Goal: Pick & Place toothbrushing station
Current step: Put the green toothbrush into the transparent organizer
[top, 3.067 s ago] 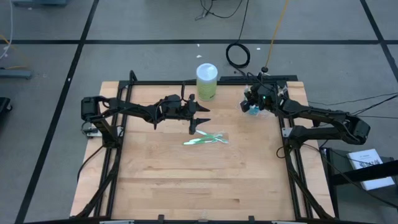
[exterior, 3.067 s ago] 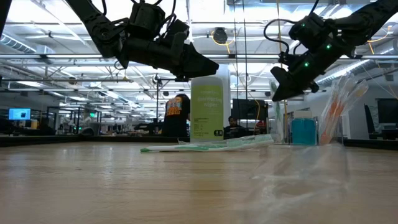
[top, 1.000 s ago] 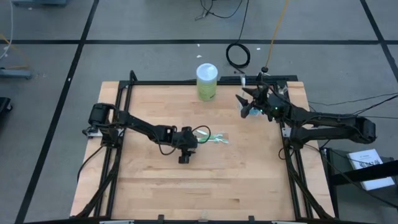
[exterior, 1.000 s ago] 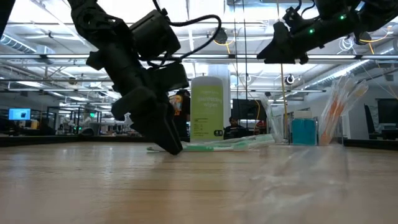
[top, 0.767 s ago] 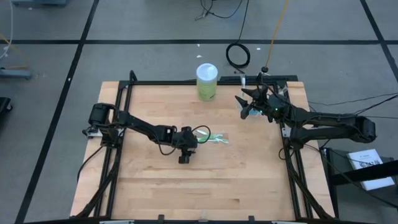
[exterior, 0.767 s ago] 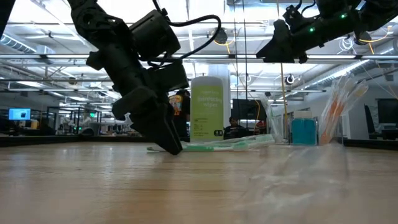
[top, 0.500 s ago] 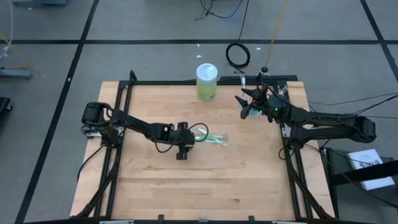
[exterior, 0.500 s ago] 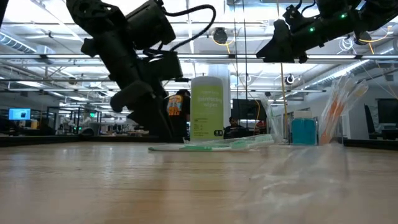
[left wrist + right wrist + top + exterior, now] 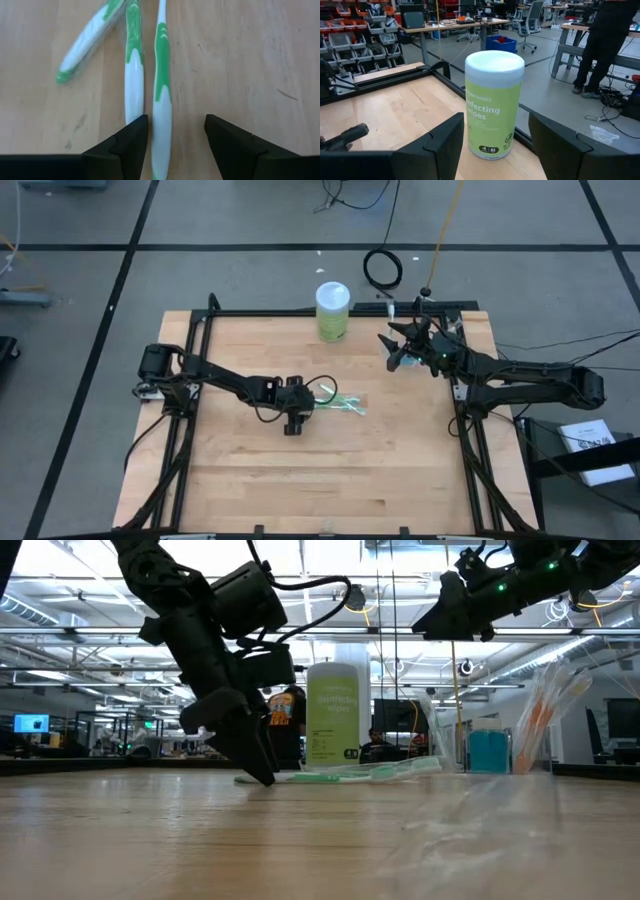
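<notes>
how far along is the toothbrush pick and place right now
Early. One brush looks placed; three green-white toothbrushes lie flat on the table. In hand: the left hand is low, open astride one brush, not gripping. The right hand waits open, raised near the wipes canister. Gripping, lifting and placing remain.

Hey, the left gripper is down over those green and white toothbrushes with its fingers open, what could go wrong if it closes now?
Two risks. The open left gripper straddles one thin green-and-white toothbrush, but a second green-and-white toothbrush ends right at one finger, so closing may pinch or push both. Also, the fingers reach down to the wooden table, so they might scrape it and slip off the thin handle.
</notes>
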You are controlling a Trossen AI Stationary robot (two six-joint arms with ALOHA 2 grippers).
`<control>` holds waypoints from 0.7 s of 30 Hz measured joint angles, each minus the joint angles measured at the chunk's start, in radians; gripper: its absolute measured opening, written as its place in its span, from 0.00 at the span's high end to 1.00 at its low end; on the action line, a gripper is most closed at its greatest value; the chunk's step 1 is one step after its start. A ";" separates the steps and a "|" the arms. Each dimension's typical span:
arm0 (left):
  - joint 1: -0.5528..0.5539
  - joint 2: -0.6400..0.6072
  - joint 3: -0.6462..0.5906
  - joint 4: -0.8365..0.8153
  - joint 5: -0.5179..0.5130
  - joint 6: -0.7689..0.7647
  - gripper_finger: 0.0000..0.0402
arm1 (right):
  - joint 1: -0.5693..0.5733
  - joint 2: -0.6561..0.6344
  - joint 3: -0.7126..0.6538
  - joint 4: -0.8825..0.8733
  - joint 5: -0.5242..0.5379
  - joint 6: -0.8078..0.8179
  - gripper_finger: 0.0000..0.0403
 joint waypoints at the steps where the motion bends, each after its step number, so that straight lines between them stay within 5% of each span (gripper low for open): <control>1: -0.002 0.001 0.000 0.003 0.005 -0.007 0.48 | 0.000 0.000 0.000 0.002 0.000 0.000 0.47; 8: -0.020 0.003 -0.001 0.004 -0.004 -0.015 0.54 | 0.000 0.000 0.000 0.002 0.002 0.000 0.47; 21: -0.010 0.021 0.001 0.018 -0.022 -0.070 0.95 | 0.000 0.000 0.000 0.003 0.003 0.000 0.47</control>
